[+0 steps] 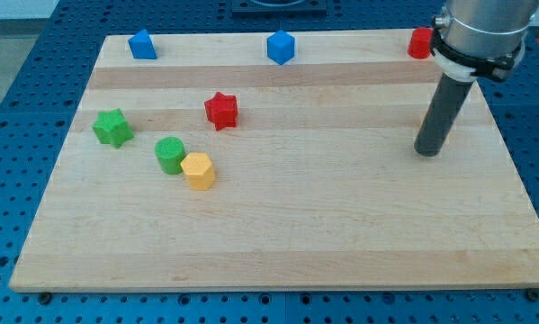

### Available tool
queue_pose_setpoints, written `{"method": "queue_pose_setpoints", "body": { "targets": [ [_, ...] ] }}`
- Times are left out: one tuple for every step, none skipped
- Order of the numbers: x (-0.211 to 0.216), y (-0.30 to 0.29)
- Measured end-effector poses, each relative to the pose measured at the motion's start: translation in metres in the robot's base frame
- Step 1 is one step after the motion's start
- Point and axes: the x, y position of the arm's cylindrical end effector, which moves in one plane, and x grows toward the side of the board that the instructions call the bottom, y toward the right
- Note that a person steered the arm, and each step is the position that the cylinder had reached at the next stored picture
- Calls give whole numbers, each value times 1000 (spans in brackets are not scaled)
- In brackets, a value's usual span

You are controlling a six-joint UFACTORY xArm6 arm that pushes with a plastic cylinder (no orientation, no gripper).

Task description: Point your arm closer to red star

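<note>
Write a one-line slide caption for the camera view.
My tip rests at the board's right side, far from the red star left of centre.

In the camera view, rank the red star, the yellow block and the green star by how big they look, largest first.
1. Green star and yellow block: they look about alike, so I would not rank them.
2. Red star: slightly smaller-looking, but it sits farther up the board, so distance may explain that.

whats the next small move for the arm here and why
Probably slide my tip toward the view's left and slightly up, toward the red star. The tip now stands far off at the board's right side, well apart from the star, and no block lies on the bare wood between them.
</note>
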Motion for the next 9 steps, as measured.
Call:
{"method": "queue_pose_setpoints", "body": {
  "targets": [
    [-11, -6],
    [-21, -15],
    [-28, -19],
    [-37, -29],
    [-46, -40],
    [-53, -56],
    [-60, -72],
    [-61, -88],
    [-61, -101]
  ]
}}
